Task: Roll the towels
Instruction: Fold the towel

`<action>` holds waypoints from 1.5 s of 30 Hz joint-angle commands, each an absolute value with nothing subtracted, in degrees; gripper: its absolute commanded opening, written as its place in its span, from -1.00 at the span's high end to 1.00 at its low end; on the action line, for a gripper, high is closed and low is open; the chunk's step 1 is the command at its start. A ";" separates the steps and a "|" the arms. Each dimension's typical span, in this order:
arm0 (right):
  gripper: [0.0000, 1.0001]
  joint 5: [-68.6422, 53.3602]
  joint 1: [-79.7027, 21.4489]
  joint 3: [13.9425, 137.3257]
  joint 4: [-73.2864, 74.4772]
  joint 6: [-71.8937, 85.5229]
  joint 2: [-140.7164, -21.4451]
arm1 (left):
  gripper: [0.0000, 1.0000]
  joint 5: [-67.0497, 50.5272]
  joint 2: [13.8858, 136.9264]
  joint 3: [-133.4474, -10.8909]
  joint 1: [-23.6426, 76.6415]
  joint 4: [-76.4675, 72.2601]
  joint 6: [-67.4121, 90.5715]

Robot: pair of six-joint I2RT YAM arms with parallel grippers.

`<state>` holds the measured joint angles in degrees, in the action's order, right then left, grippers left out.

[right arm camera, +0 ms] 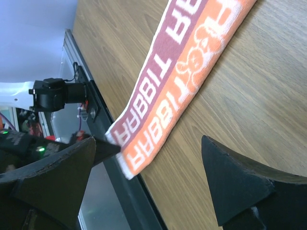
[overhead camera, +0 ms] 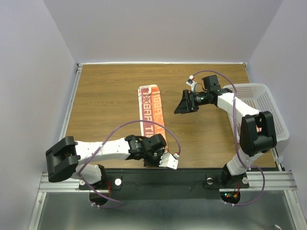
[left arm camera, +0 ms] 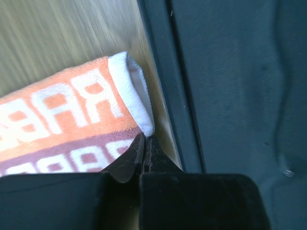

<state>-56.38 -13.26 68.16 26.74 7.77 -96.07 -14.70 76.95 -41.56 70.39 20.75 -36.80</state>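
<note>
Your left wrist view, unlike overhead, shows the left gripper [left arm camera: 144, 147] clenched at the middle of the towel's [left arm camera: 72, 120] short end. Right gripper [right arm camera: 148, 143] gapes; empty.

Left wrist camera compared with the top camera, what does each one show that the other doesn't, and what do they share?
Only the left wrist view: the towel and its folded white end up close, with the left end effector shut right at the middle of that end by the edge of the table. Only the top view: the towel's whole length, the basket on the right, and the right end effector open, clear of the towel. Both: the orange lettered towel, the wooden table, the left end effector.
</note>
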 commanded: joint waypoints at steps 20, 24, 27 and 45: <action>-1.00 -57.04 -11.43 70.49 26.54 8.26 -95.80 | 1.00 -22.41 84.99 -61.78 41.85 26.64 -49.74; -1.00 -57.39 -11.43 70.58 26.46 8.70 -95.63 | 1.00 -21.27 87.62 -62.40 41.13 24.70 -50.88; -1.00 -57.83 -11.34 70.40 26.54 8.79 -95.63 | 1.00 -21.18 89.64 -63.54 40.61 24.61 -51.76; -1.00 -58.97 -10.90 69.17 26.63 8.88 -95.80 | 1.00 -20.13 95.89 -67.85 36.91 23.82 -54.84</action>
